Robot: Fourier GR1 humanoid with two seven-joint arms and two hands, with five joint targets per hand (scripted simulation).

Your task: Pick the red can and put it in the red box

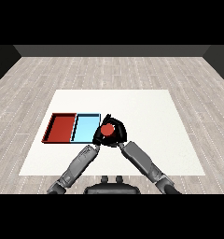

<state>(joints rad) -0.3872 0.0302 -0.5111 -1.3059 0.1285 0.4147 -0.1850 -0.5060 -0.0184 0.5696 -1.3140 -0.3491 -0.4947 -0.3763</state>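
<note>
Red can [107, 130] sits wrapped in the right hand [117, 135], fingers curled round it for carrying; the red tray [60, 127] lies well to that hand's left, beyond the blue tray [86, 127].

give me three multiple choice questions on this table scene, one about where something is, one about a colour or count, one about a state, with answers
1. Where is the red cylindrical can?
A. inside the red tray
B. just right of the light blue tray, between the two hands
C. at the far right edge of the white table

2. How many shallow trays lie on the white table?
A. one
B. two
C. three

3. What is the state of the red rectangular tray?
A. nothing in it
B. it holds the can
C. it is stacked on the blue tray

Answers: 
1 B, the can sits beside the light blue rectangular tray, with the black right hand curled round it and the black left hand against it. 
2 B, one red and one light blue, side by side. 
3 A, only its red floor shows.
</note>
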